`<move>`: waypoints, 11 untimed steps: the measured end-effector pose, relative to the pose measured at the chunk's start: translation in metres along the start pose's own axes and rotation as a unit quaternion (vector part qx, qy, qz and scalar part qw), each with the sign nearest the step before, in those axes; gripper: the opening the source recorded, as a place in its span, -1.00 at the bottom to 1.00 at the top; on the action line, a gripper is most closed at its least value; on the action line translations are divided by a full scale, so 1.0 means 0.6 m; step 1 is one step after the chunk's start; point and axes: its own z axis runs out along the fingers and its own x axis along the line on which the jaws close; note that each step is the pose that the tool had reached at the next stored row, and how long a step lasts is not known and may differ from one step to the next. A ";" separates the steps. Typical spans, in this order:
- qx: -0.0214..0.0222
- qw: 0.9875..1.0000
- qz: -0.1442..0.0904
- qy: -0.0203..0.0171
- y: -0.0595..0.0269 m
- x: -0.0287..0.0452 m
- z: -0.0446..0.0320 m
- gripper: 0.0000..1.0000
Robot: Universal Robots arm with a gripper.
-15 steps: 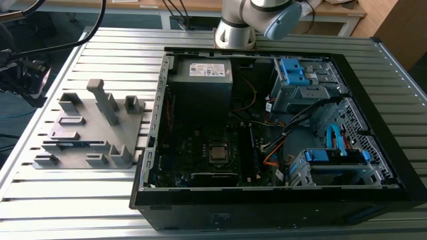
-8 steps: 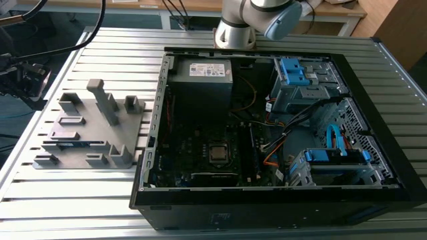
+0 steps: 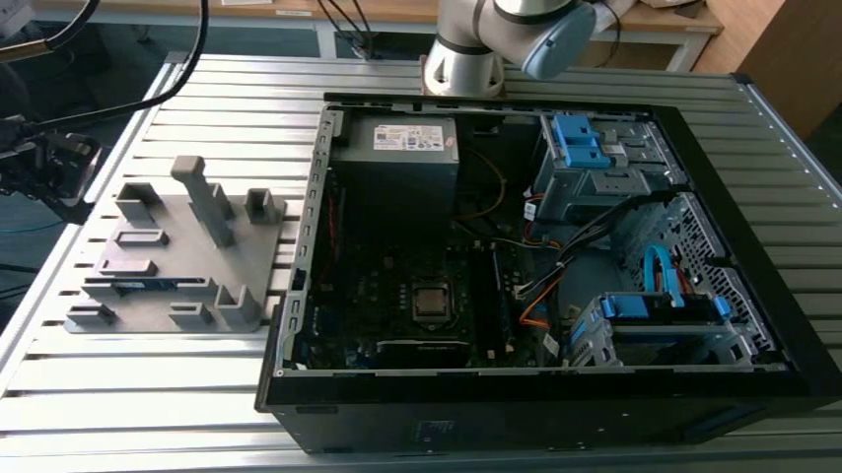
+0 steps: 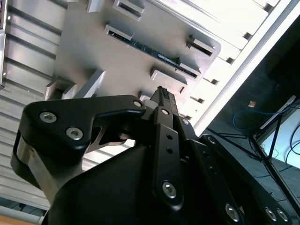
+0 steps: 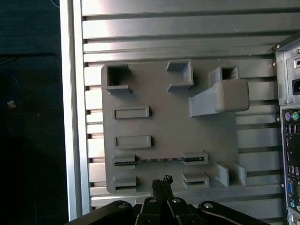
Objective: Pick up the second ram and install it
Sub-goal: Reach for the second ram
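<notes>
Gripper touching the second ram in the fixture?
Apart. In the first wrist view, bare grey fixture shows between the gripper and the second ram.

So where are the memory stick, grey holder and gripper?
RAM stick [image 5: 159,160]: first wrist view, middle of its edge.
grey fixture plate [image 5: 173,122]: first wrist view, bare face.
gripper [image 5: 162,180]: first wrist view, at its fingertips.

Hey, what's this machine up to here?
A robot arm is working beside an open computer. Its gripper, shut and holding nothing, hovers over a grey fixture on the table. The ram it must install lies in a slot of that fixture, not yet picked up.
</notes>
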 end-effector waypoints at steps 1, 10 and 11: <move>0.000 1.000 0.000 0.000 -0.001 0.000 0.001 -0.80; 0.002 1.000 -0.005 0.000 -0.004 -0.007 0.021 -0.80; 0.002 1.000 -0.009 0.001 -0.004 -0.008 0.024 -0.80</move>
